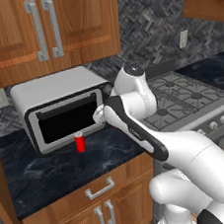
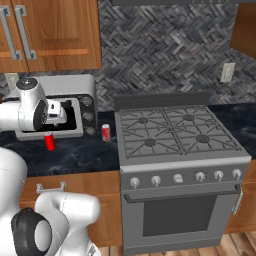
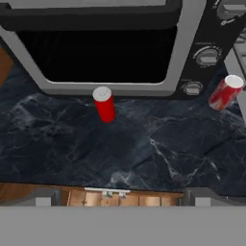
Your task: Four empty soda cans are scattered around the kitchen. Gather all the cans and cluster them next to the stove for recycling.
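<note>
A plain red soda can stands upright on the black counter, just in front of the toaster oven door. A red-and-white soda can stands upright on the counter right beside the stove's left edge. My gripper hovers above the counter in front of the toaster oven, over and slightly nearer than the red can. Its fingers are spread wide, open and holding nothing.
A silver toaster oven sits at the back of the counter, against the tiled wall. Wooden cabinets hang above it. A drawer with a metal handle lies under the counter's front edge.
</note>
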Robot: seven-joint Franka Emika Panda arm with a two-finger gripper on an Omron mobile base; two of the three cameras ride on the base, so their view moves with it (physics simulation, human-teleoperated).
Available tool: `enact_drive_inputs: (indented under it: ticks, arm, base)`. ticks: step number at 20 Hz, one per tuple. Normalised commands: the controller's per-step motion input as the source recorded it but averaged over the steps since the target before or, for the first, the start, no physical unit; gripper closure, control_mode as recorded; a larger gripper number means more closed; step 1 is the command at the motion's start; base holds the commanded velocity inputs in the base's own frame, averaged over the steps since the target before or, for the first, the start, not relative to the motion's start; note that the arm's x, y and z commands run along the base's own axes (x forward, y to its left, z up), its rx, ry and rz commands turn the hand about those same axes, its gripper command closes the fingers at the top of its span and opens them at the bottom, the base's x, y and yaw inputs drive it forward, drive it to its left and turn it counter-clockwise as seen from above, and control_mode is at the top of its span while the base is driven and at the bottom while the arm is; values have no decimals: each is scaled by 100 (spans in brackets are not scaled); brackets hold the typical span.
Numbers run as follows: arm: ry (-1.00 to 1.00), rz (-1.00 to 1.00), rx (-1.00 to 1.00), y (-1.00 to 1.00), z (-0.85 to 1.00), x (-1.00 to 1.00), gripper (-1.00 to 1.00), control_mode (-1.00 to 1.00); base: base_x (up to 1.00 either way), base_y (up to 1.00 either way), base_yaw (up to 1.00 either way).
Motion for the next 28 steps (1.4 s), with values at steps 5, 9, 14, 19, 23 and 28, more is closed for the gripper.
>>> enact_drive_inputs:
  ticks: [5, 9, 14, 19, 23, 28]
  arm:
    - [-3, 9, 0, 34, -11, -4, -100, -100]
    - [0, 6, 0, 19, -12, 0, -100, -100]
    - [0, 2, 0, 16, -8, 0, -100, -100]
    - [0, 0, 0, 20, -13, 0, -100, -100]
    - [0, 0, 0, 16, -17, 0, -100, -100]
    - [0, 0, 0, 11, -19, 0, -100, -100]
  base:
    - [0, 0, 0]
    - [0, 0, 0]
    - [0, 0, 0]
    - [0, 0, 0]
    - [0, 0, 0]
    - [0, 0, 0]
